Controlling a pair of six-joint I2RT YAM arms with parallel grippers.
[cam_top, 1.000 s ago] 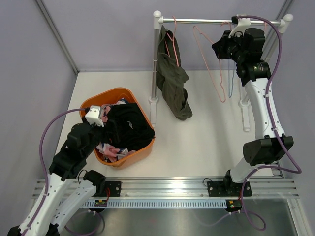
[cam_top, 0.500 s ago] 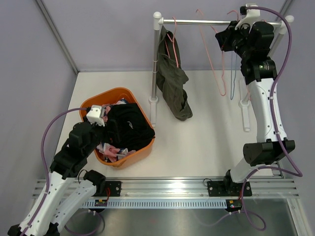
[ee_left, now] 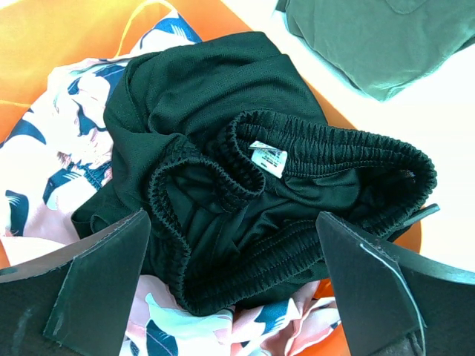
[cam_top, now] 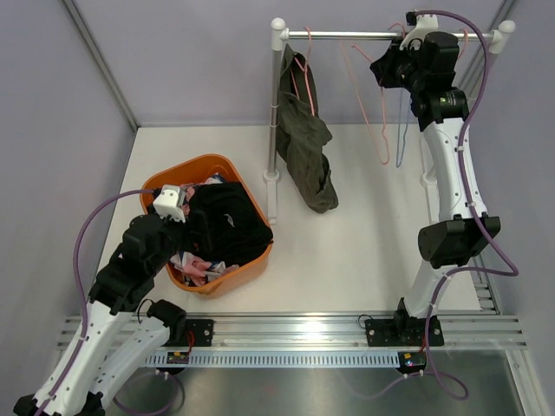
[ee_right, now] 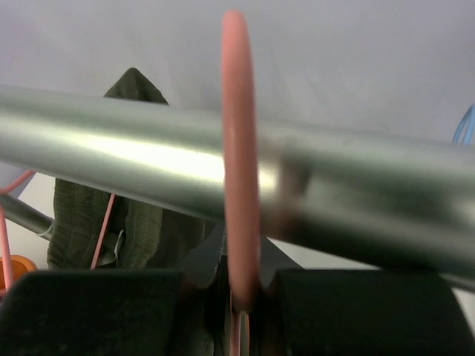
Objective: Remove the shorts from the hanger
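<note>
Olive green shorts (cam_top: 305, 147) hang on a pink hanger at the left end of the rack rail (cam_top: 347, 35). An empty pink hanger (cam_top: 364, 100) dangles further right, and my right gripper (cam_top: 388, 62) is shut on it just under the rail. In the right wrist view the hanger's hook (ee_right: 239, 170) crosses the rail (ee_right: 111, 141) above my right gripper (ee_right: 239, 297). Black shorts (ee_left: 260, 185) lie on pink patterned shorts (ee_left: 59, 148) in the orange basket (cam_top: 186, 169). My left gripper (ee_left: 234, 248) hovers open over them, holding nothing.
A blue hanger (cam_top: 401, 143) hangs just right of the pink one. The rack's white posts (cam_top: 271, 186) stand at the back of the table, the left one close to the basket. Grey walls close in the left and back sides.
My right gripper has shifted toward the rail, carrying the empty pink hanger with it. The left arm and the basket's contents have not moved.
</note>
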